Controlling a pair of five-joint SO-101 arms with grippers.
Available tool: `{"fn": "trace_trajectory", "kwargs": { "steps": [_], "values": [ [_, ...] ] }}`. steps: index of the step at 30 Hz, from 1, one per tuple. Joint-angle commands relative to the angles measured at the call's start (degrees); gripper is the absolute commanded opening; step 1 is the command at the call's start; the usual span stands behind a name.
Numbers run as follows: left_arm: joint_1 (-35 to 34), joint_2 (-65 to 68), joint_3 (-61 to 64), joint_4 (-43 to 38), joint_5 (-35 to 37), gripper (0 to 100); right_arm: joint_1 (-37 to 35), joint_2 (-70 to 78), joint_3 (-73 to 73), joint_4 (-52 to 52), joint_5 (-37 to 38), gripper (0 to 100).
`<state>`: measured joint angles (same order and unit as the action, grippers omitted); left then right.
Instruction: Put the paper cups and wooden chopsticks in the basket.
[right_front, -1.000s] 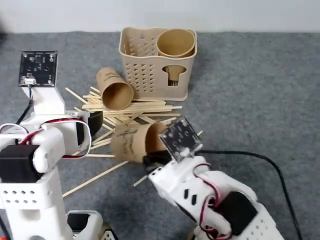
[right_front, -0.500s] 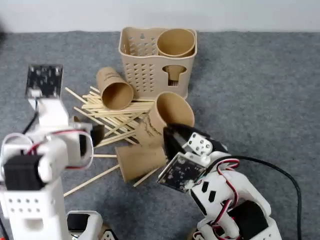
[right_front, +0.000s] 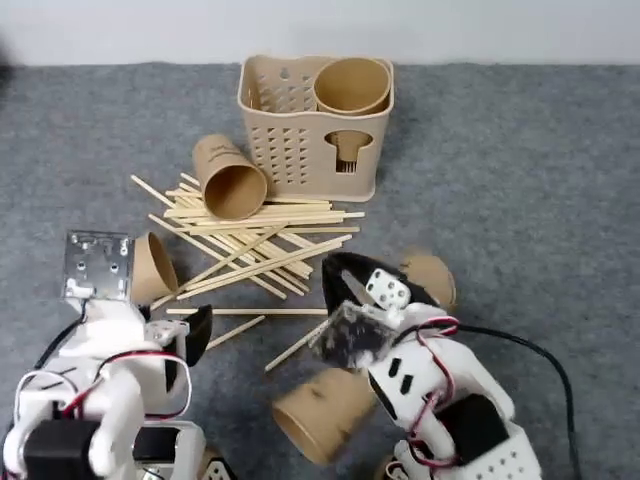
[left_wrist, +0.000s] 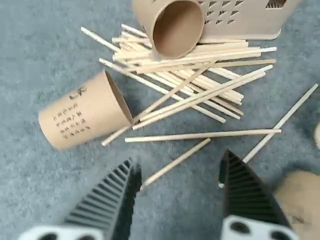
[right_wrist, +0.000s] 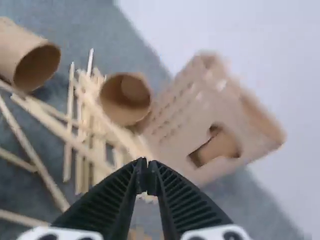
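In the high view, the hidden cup, right of centre, is largely covered by the right gripper and its arm, so that only a rounded part is seen. The left cup is partly covered by the circuit board carried on the left arm. Both arms are cut off by the lower edge of the frame.

The basket is placed at the upper centre on the grey mat, with the upright cup standing in its right compartment. The lying cup is rested on its side just left of the basket, upon the wooden chopsticks, which are strewn across the centre between the basket and the arms. The lower cup is laid on its side at the lower centre, touching the right arm's white body.

The left gripper is held over loose sticks at the lower left with its jaws spread wide and nothing between them. The right gripper is pointed towards the pile and the basket, its jaws closed tip to tip with nothing gripped.
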<state>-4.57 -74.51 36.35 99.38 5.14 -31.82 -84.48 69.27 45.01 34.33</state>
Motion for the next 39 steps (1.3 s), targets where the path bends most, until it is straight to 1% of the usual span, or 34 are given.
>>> {"fn": "trace_trajectory", "kwargs": {
  "steps": [1, 7, 10, 12, 13, 15, 18, 21, 23, 25, 27, 32, 35, 37, 39],
  "values": [
    [0.0, -0.4, -0.3, -0.6, -1.1, 25, 2.1, -4.4, 4.0, 0.0, -3.8, 0.8],
    [0.0, -0.4, -0.1, -0.6, -1.0, 25, 2.2, -10.6, 8.5, 0.0, -2.9, 0.8],
    [0.0, -0.4, -0.2, -0.6, -1.0, 25, 2.2, -12.4, 8.3, 3.0, 4.0, 0.9],
    [0.0, -0.4, -0.2, -0.6, -1.0, 25, 2.3, -13.6, 7.6, 8.4, 8.8, 1.3],
    [0.0, -0.4, -0.2, -0.6, -1.0, 25, 3.0, -13.9, 6.9, 11.5, 9.8, 2.7],
    [0.0, -0.4, -0.1, -0.6, -1.0, 25, 6.6, -14.3, 6.0, 15.7, 9.8, 9.1],
    [0.0, -0.4, -0.1, -0.6, -1.0, 25, 14.4, -14.2, 5.9, 17.9, 10.3, 18.0],
    [0.1, -0.4, -0.1, -0.7, -1.0, 25, 21.3, -14.1, 5.9, 18.1, 10.4, 18.6],
    [0.1, -0.4, -0.1, -0.7, -1.1, 25, 25.1, -14.0, 5.8, 18.2, 12.4, 18.9],
    [0.1, -0.4, -0.1, -0.7, -1.1, 25, 28.0, -14.0, 5.7, 17.6, 15.2, 19.0],
    [0.1, -0.4, -0.2, -0.7, -1.1, 25, 29.1, -14.0, 5.5, 16.6, 15.9, 19.0],
    [3.5, -0.6, -0.3, -0.7, -0.8, 25, 29.1, -12.0, 2.2, 14.9, 14.7, 19.0],
    [4.7, -0.7, -0.4, -0.6, -0.2, 25, 29.1, -5.8, -3.9, 14.8, 6.2, 19.0],
    [4.7, -0.7, -0.4, -0.6, 0.2, 25, 29.1, 0.7, -9.7, 14.5, 0.9, 19.0],
    [4.7, -0.7, -0.4, -0.6, 0.2, 25, 29.3, 8.6, -16.4, 11.8, -5.5, 18.8]
  ]
}}
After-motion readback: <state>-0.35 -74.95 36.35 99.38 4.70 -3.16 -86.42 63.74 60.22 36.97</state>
